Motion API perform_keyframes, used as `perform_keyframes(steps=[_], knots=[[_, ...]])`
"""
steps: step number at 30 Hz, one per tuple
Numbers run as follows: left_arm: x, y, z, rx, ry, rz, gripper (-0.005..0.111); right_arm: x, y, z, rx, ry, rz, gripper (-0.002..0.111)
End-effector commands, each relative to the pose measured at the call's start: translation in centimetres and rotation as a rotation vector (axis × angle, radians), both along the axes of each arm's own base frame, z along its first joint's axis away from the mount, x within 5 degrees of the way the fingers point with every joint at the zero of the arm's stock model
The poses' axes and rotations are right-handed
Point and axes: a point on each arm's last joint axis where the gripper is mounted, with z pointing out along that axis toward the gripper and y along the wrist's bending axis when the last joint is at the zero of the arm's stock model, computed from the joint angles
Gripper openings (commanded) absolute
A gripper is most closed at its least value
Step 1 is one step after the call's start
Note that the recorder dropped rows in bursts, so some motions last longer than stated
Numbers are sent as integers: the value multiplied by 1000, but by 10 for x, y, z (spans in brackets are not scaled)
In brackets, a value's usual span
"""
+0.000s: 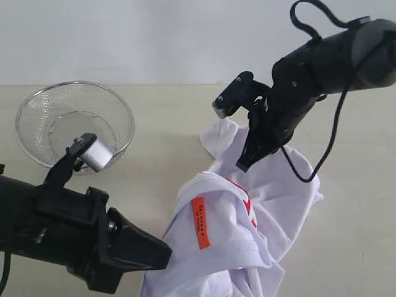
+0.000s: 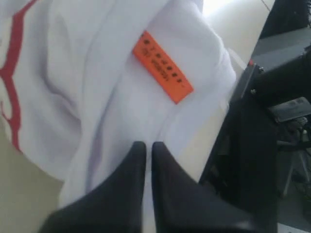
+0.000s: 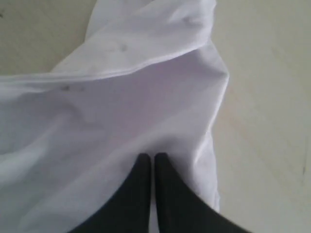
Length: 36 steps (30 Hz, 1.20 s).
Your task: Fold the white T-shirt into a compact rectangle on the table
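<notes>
In the exterior view we are seeing the black left hand pinched shut on the near edge of the soft white cotton T-shirt, its arm lying low and reaching in from the left. The black right hand is gripping the cloth too, jaws closed, pointing steeply down from a raised arm. We are counting one shirt, bunched and partly lifted on the pale beige matte worktop, one small orange tag, and one round silver wire-mesh basket standing well apart. In the left wrist view, closed fingers are clamping a white fold near the tag. In the right wrist view, closed fingers are nipping plain white cloth.
</notes>
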Motion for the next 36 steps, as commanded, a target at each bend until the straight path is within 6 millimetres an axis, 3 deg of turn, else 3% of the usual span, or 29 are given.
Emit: perform_keyframes(steps=[1, 6, 11, 15, 23, 31, 36], knots=[[-5, -5, -3, -58, 66, -68, 4, 17, 1, -18, -26, 35, 9, 0], [-3, -7, -16, -37, 129, -67, 4, 29, 4, -28, -44, 70, -1, 0], [9, -10, -52, 92, 171, 9, 4, 29, 1, -32, -97, 112, 5, 0], [16, -24, -68, 38, 148, 27, 4, 27, -5, -35, -107, 146, -21, 0], [32, -45, -104, 91, 222, -3, 4, 22, -7, -36, -120, 202, -42, 0], [51, -29, -120, 337, 126, 158, 4, 14, -11, -37, -164, 293, -62, 0], [74, -27, -115, 388, 44, 236, 4, -1, -17, -45, -205, 389, -77, 0]])
